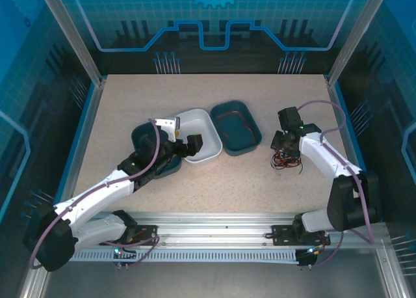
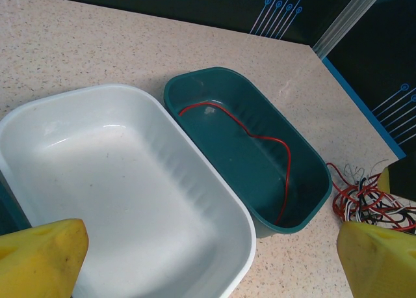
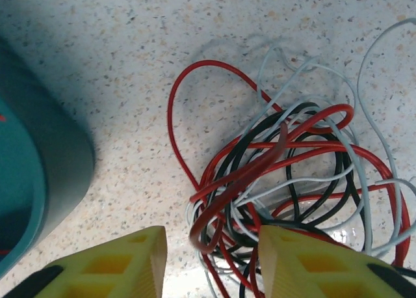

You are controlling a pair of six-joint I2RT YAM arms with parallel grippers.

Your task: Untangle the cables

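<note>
A two-armed robot is sorting a tangle of thin wires on a speckled table (image 1: 214, 181). The right claw (image 3: 211, 265) hangs low over the cables (image 3: 286, 181), a knot of red, black and whitish loops lying directly ahead of and between its yellow fingers (image 3: 130, 262). The jaws stand partway apart and straddle several strands. They do not pinch one yet. The step in hand appears to be picking one wire out of the knot. The next move probably calls for closing on a single strand, then lifting slowly so it slides free instead of dragging the whole bundle. The left claw (image 2: 211, 246) is spread wide and holds nothing, poised above a white tray (image 2: 39, 116) with a teal bin (image 2: 195, 77) just beyond it. One red cable (image 2: 260, 138) already lies curled in that bin, so part of the job looks done. The right wrist view gives the weave strand by strand, where the overhead view renders it as a small dark scribble. The left wrist view shows the sorted red cable clearly, and the tangle off to that claw's far right.
</note>
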